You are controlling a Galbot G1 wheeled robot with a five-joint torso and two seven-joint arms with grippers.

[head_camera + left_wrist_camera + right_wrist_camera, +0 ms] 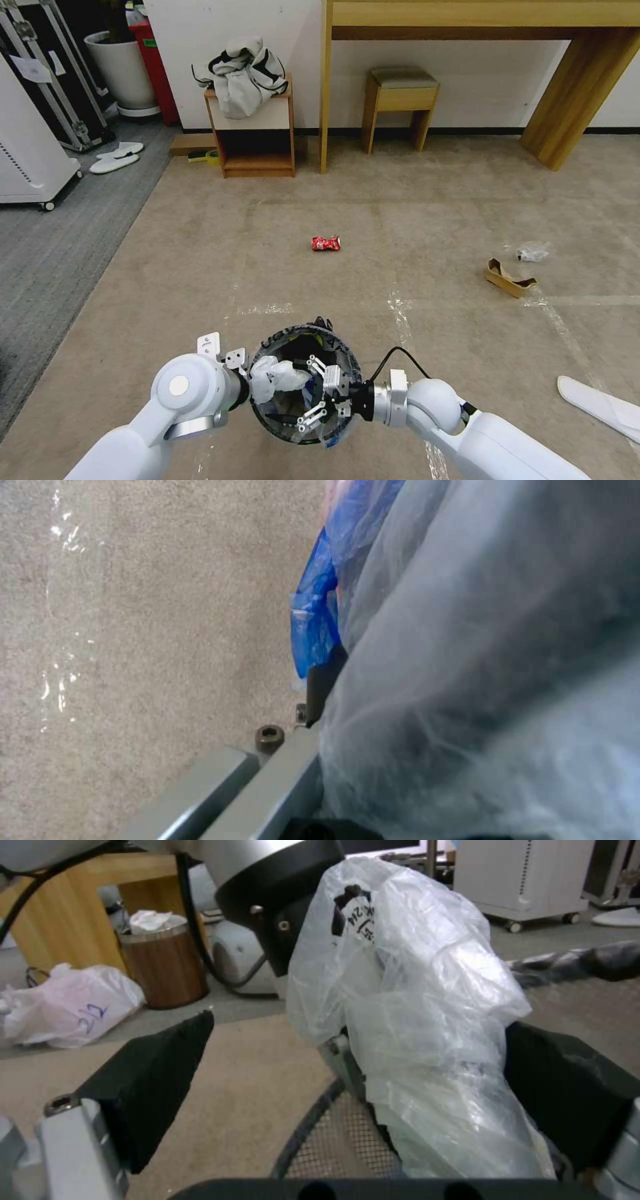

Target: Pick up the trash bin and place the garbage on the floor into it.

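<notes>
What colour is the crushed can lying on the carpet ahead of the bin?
Red with white markings; the crushed can shows best in the head view.

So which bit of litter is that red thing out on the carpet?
Start at the small wooden shelf unit against the far wall. Come straight toward the robot across the beige floor to a crushed red can lying alone. It is the only red piece; the cardboard scrap is brown.

One trash bin (305,385) is sitting at bottom centre, with two hands, left hand (248,381) and right hand (319,393), meeting at it. On the floor (413,220), one crushed red can (326,243), one cardboard piece (509,278) and one clear plastic bag (532,252) are lying. Two white slippers (116,157) are resting upper left.
</notes>
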